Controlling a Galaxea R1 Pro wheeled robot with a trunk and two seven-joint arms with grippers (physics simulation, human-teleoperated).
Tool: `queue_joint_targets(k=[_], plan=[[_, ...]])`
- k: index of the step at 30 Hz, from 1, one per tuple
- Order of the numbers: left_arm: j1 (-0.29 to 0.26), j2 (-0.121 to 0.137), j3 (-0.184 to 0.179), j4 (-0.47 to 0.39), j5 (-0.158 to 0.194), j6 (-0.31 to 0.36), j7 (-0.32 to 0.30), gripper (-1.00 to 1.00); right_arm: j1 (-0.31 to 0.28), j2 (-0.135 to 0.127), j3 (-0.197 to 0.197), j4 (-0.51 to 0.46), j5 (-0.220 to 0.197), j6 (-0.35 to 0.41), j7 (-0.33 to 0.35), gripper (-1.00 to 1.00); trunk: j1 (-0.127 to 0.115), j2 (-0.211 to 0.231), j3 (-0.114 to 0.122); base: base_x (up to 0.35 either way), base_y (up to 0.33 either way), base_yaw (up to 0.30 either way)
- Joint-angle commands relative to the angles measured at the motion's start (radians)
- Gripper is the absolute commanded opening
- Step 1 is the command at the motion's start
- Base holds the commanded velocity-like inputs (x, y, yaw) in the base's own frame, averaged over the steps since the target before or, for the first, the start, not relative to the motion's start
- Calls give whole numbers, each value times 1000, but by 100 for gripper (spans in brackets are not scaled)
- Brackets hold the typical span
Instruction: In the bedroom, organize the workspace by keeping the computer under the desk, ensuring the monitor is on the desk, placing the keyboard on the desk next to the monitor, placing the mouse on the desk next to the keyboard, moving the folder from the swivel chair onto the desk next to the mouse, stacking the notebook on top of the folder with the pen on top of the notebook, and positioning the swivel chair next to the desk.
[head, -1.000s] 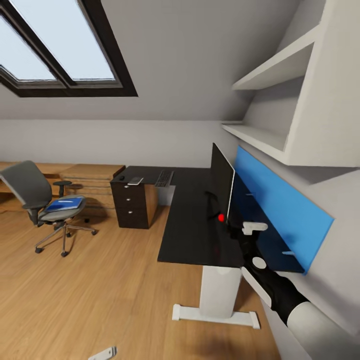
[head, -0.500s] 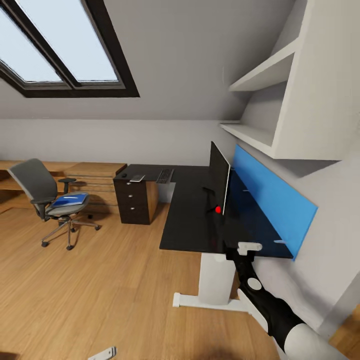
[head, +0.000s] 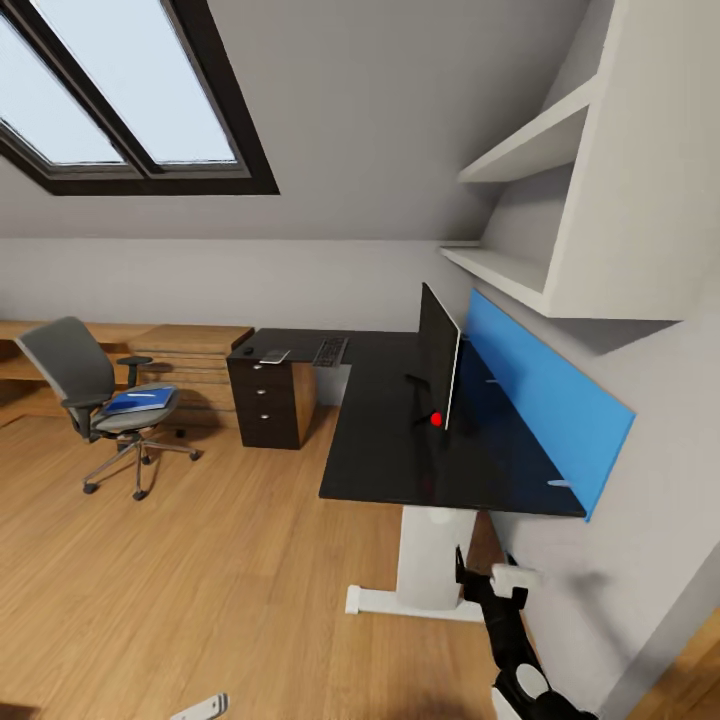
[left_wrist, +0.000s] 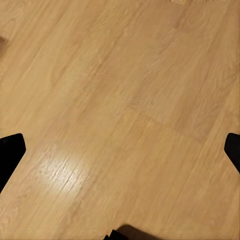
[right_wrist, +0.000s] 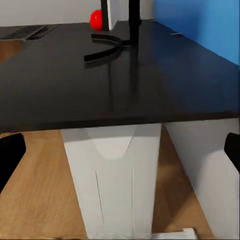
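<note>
Under the skylight of the attic bedroom, the workspace remains largely unsorted. At far left, the swivel chair (head: 95, 400) stands well apart from the desk (head: 385, 455), the blue folder (head: 138, 401) lying on its seat. Moving right, a black drawer unit (head: 264, 402) sits under the desk's far end, where the mouse (head: 246, 352), a small pale flat item (head: 272, 356) and the keyboard (head: 330, 351) rest on the black top, well apart from the monitor (head: 440, 368). The monitor stands upright on the desk beside a blue wall panel (head: 545, 400), a red marker (head: 436, 419) at its foot. Near the desk leg (head: 428, 570), the right gripper (head: 490, 585) hangs low and empty, fingers spread in its wrist view; the left gripper (left_wrist: 120, 150), likewise spread and empty, faces bare wood floor (left_wrist: 120, 100). Judged from this, only the monitor step looks done.
</note>
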Motion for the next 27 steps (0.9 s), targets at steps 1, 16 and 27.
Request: queue_joint_targets(k=[1, 16, 27], plan=[[-1, 1, -8, -1, 11, -7, 7, 100, 4, -2, 8, 0, -8, -6, -7, 100, 0, -1, -1, 0, 0, 0], [-1, 3, -6, 99, 12, -8, 6, 100, 43, 83, 6, 516, -11, -147, 2, 100, 0, -1, -1, -87, 136, 0], [-1, 3, 7, 253, 12, -13, -219, 100, 43, 150, 5, 590, -8, -150, 5, 100, 0, -1, -1, -54, 223, 0]])
